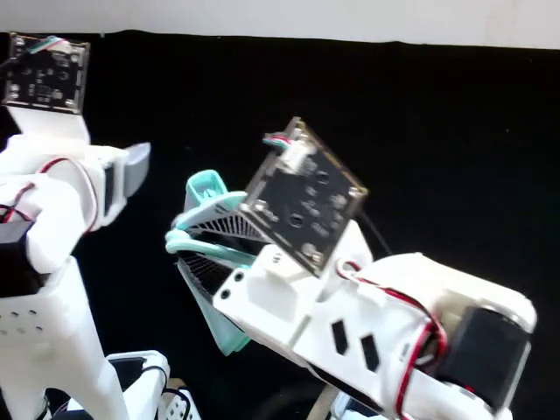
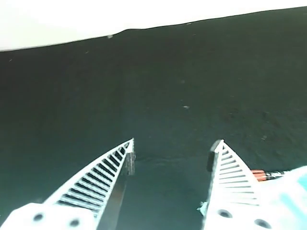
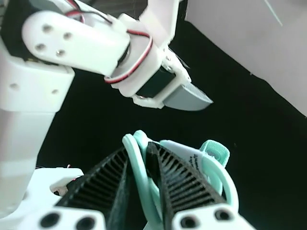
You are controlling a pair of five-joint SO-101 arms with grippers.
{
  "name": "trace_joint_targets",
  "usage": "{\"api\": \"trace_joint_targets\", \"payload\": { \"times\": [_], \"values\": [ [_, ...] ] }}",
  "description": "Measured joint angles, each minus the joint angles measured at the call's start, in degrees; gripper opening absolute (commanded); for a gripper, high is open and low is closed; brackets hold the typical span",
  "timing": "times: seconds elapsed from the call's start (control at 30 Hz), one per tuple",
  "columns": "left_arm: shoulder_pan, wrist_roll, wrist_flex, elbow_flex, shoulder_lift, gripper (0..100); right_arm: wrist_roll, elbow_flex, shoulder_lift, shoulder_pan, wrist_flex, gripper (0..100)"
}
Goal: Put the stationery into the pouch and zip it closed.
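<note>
A mint-green pouch [image 1: 206, 189] hangs above the black table, pinched between the black ribbed fingers of my right gripper [image 1: 203, 243]. In the right wrist view the pouch's edge and loop [image 3: 215, 152] stick out past the right gripper [image 3: 144, 153], which is shut on the fabric. My left gripper [image 2: 172, 148] is open over bare black cloth, with nothing between its white ribbed fingers [image 2: 229, 165]. In the high view the left arm [image 1: 61, 192] stands at the left, its grey-tipped end [image 1: 136, 168] just left of the held pouch.
Black cloth [image 1: 437, 131] covers the table up to a white strip [image 1: 350, 17] at the back. The right arm's body [image 1: 394, 315] fills the front right, and the arm bases [image 1: 140, 376] sit at the front edge. The left arm [image 3: 86, 43] looms close to the right gripper.
</note>
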Motion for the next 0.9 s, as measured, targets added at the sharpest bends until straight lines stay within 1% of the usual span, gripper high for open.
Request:
{"api": "trace_joint_targets", "payload": {
  "times": [0.1, 0.37, 0.6, 0.8, 0.9],
  "values": [
    [2.64, 0.00, 0.00, 0.00, 0.00, 27, 0.00, -0.53, 0.00, 0.00, 0.00, 0.7],
    [4.75, 0.00, 0.00, -2.20, 0.00, 27, 1.23, -0.53, 0.35, 0.00, 0.00, 0.7],
    [4.84, 0.00, 6.15, -9.32, -0.09, 27, 1.41, -0.53, 0.53, 0.00, 0.00, 0.7],
    [11.43, -1.67, 7.30, -9.05, -0.09, 27, 1.58, -0.53, 0.53, 0.00, 0.00, 0.7],
    [12.66, -2.02, 7.30, -8.88, -0.09, 27, 1.58, -0.53, 0.53, 0.00, 0.00, 0.7]
  ]
}}
